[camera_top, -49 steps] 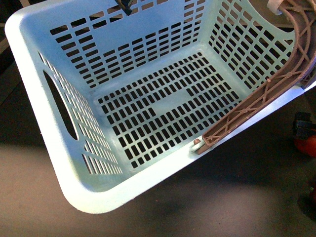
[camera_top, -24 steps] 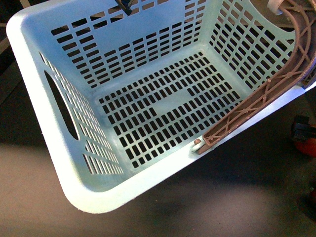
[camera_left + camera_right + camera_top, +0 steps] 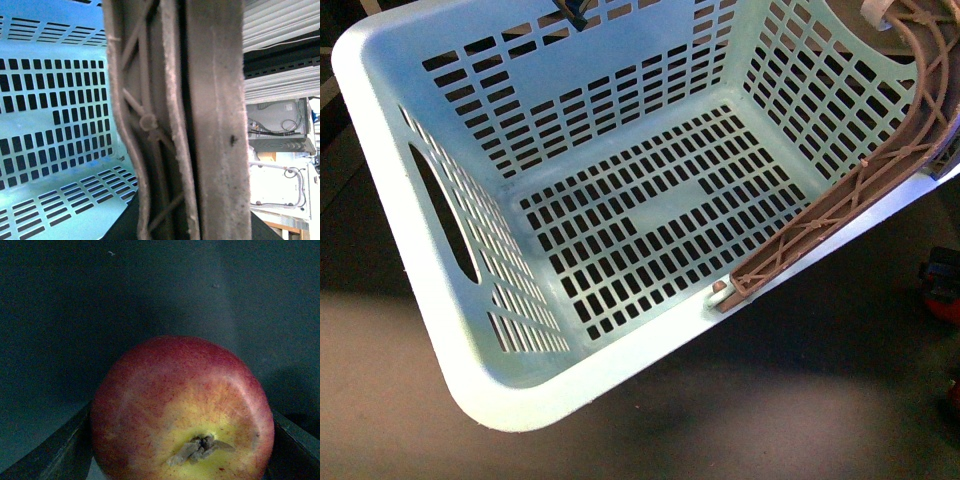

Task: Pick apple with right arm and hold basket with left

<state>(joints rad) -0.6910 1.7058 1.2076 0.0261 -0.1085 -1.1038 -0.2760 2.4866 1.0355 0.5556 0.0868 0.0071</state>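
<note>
The pale mint basket (image 3: 395, 190) fills the front view, tilted, with nothing on its slotted floor. Its brownish lattice handle (image 3: 845, 200) lies along the right rim, a white tie (image 3: 876, 10) at its top. In the left wrist view the handle (image 3: 150, 120) runs through the middle with my left gripper (image 3: 190, 220) shut on it; the basket wall (image 3: 50, 100) is beside it. The red apple (image 3: 182, 410), yellow round its stem, sits between my right gripper's dark fingers (image 3: 55, 450); that right gripper (image 3: 180, 455) is shut on it. A sliver of the apple (image 3: 945, 298) shows at the front view's right edge.
A dark grey-brown surface (image 3: 770, 400) lies under and in front of the basket. A small dark object (image 3: 570, 12) sticks up at the basket's far rim. White appliances and cabling (image 3: 280, 120) stand beyond the handle in the left wrist view.
The basket has barely shifted. At the front view's right edge the right gripper with the apple has slid slightly down and further out of the picture.
</note>
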